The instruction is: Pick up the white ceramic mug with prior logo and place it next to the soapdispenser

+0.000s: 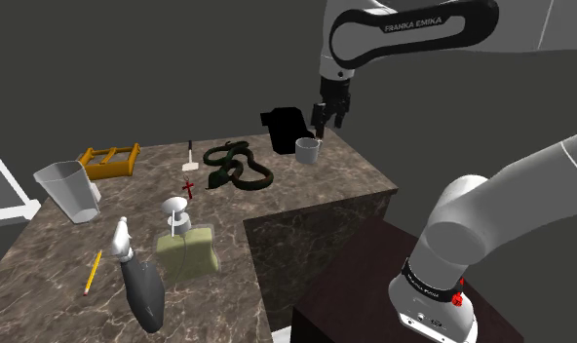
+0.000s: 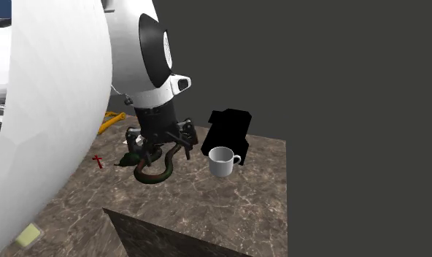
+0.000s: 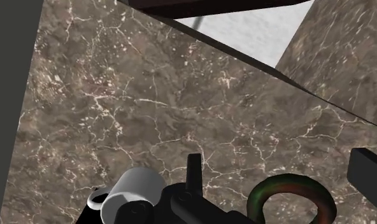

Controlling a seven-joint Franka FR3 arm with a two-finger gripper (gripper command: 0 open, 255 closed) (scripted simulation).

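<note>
- One white mug [image 1: 307,149] stands upright on the marble counter [image 1: 316,200]. It is near the far corner, just in front of a black boxy thing [image 1: 285,129].
- None of the task looks done. The mug is not lifted, and everything from the grasp to the setting down is left.
- The gripper [image 1: 327,123] hangs close over the mug with its fingers apart, clasping nothing. In the wrist view the mug lies outside the gap, beside one finger. A dark green coiled snake figure [image 1: 238,168] lies partly under the gap instead.
- My judgement is that the hand must shift sideways to straddle the mug before closing.
- The soap dispenser [image 1: 186,246] has a yellowish body and a white pump. It stands well apart from the mug, toward the counter's near edge in the shoulder view, with bare marble beside it.
- The mug's inside looks empty.
- A grey cup [image 1: 67,188], upright, shows nothing in it.
- A yellow crate [image 1: 111,161] beyond it also seems bare inside, though I cannot see its floor fully.
</note>
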